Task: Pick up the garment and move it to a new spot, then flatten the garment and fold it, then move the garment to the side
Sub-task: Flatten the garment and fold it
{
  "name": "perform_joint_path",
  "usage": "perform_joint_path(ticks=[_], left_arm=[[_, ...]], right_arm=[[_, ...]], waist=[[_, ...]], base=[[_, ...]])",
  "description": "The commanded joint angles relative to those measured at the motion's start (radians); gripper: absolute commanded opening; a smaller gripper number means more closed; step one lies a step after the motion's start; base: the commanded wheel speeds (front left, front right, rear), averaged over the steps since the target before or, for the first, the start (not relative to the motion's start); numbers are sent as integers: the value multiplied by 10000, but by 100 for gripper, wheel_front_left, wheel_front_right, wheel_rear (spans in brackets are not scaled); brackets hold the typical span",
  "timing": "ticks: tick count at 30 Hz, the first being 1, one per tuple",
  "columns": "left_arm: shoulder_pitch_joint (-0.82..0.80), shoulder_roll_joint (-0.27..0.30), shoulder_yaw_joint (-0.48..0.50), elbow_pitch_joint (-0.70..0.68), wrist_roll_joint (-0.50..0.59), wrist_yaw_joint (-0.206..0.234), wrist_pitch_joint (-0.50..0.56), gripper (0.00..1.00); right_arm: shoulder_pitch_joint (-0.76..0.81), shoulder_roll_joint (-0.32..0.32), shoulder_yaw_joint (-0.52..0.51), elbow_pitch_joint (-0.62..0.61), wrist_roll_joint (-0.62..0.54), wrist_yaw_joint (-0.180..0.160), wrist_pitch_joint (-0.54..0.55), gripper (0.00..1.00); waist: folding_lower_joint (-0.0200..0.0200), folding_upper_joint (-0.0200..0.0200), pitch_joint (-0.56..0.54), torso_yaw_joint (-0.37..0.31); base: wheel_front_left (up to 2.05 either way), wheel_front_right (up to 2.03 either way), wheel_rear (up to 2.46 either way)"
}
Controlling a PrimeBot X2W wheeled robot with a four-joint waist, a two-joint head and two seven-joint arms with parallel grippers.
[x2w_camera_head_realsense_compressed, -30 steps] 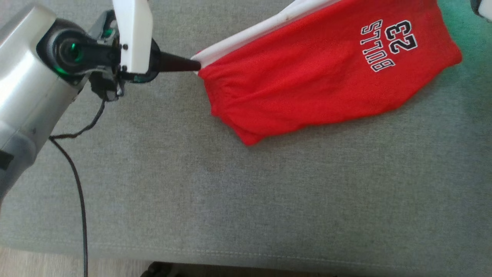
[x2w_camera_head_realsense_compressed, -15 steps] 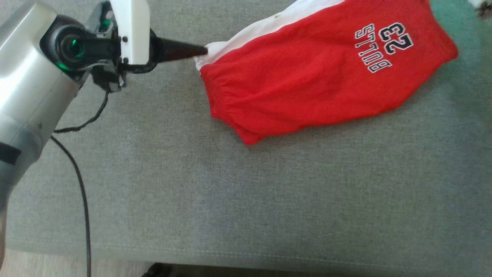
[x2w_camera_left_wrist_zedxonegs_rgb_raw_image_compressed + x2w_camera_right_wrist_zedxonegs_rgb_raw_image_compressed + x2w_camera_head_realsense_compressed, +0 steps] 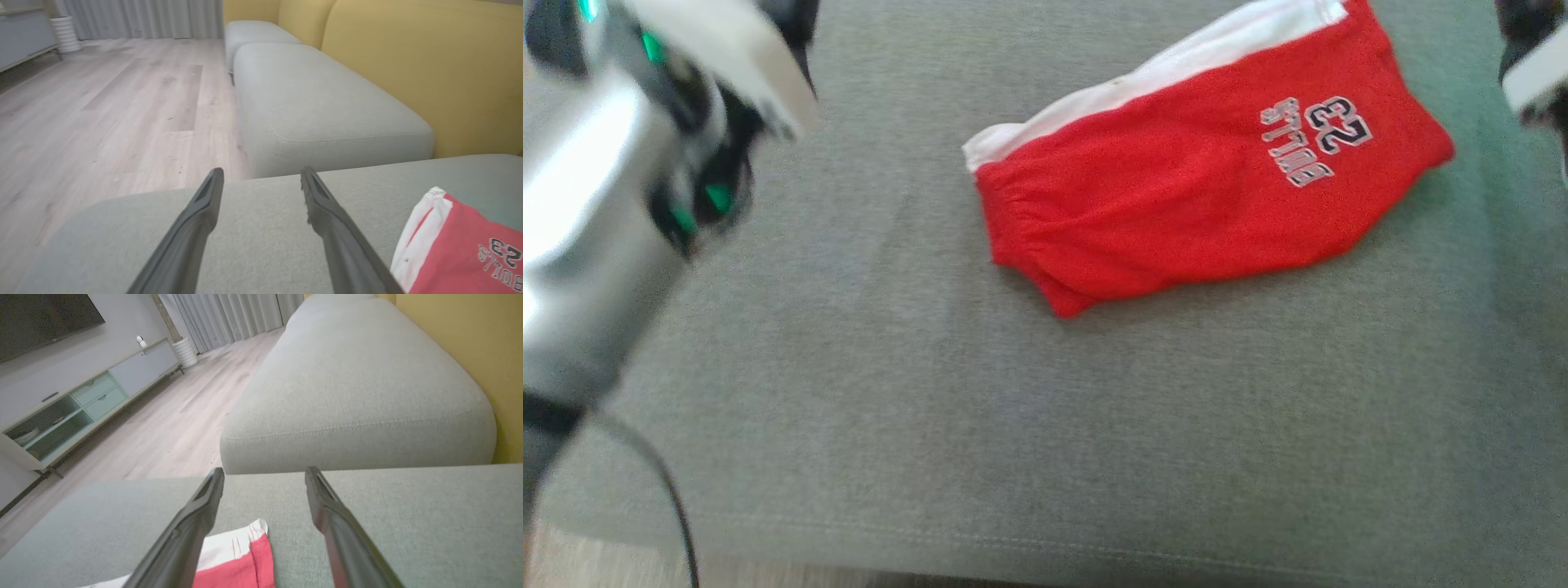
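The garment [image 3: 1176, 196] is a pair of red shorts with a white side stripe and "BULLS 23" print, folded and lying flat on the grey sofa cushion [image 3: 1013, 425]. My left gripper [image 3: 261, 171] is open and empty, hovering over bare cushion with the garment [image 3: 461, 245] off to its lower right, apart from the fingers. My right gripper [image 3: 265, 470] is also open and empty, above the garment's white-striped corner [image 3: 241, 559] without touching it. In the head view the left arm [image 3: 621, 188] is blurred at the upper left and the right wrist [image 3: 1535, 69] sits at the top right edge.
The cushion's front edge [image 3: 1045, 547] runs along the bottom of the head view, with a black cable [image 3: 678, 514] hanging at the lower left. More grey cushions [image 3: 318, 106] and a yellow backrest [image 3: 408, 61] lie beyond. Wood floor [image 3: 102, 114] and a low cabinet [image 3: 81, 404] stand further off.
The left gripper has let go of the garment's white edge, opened and pulled back up and to the left. The right gripper has opened too. The garment now lies loose on the cushion.
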Motion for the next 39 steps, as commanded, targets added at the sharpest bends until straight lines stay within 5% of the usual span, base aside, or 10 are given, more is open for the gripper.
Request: perform_joint_path(ticks=[1, 5, 9, 18, 28, 29, 31, 39], left_arm=[[431, 456, 529, -427, 267, 574, -802, 100], [1975, 225, 978, -1397, 463, 1497, -1470, 100], [3562, -205, 1854, -2384, 782, 1837, -1531, 100], [6541, -1382, 3672, -3119, 1834, 1514, -1537, 100], [7573, -2368, 4622, -3013, 2762, 858, -1538, 100], [7609, -2427, 4685, -2969, 2829, 797, -1538, 100], [7685, -2524, 4751, -2845, 2931, 675, -1538, 100], [8050, -2645, 5109, -2565, 3338, 541, -1538, 100]], right_arm=[[183, 74, 98, 129, 113, -7, 43, 100], [362, 114, 402, 1072, 317, -7, 930, 100], [385, 58, 817, 1835, 568, -7, 2544, 100], [166, 238, 1155, 3876, 1093, -7, 6093, 100], [10, 737, 1137, 3907, 1401, -7, 6983, 100], [13, 781, 1141, 3854, 1409, -7, 6947, 80], [16, 802, 1204, 3797, 1325, -7, 6750, 0], [113, 685, 1154, 3652, 1195, -7, 5298, 0]], waist=[[1, 0, -161, 317], [1, 0, -215, 764], [1, 0, -288, 1185], [1, 0, -659, 1888], [1, 0, -666, 2320], [1, 0, -674, 2324], [1, 0, -739, 2299], [1, 0, -1259, 1641]], base=[[0, 0, 0], [0, 0, 0], [0, 0, 0], [0, 0, 0], [0, 0, 0], [0, 0, 0], [0, 0, 0], [0, 0, 0]])
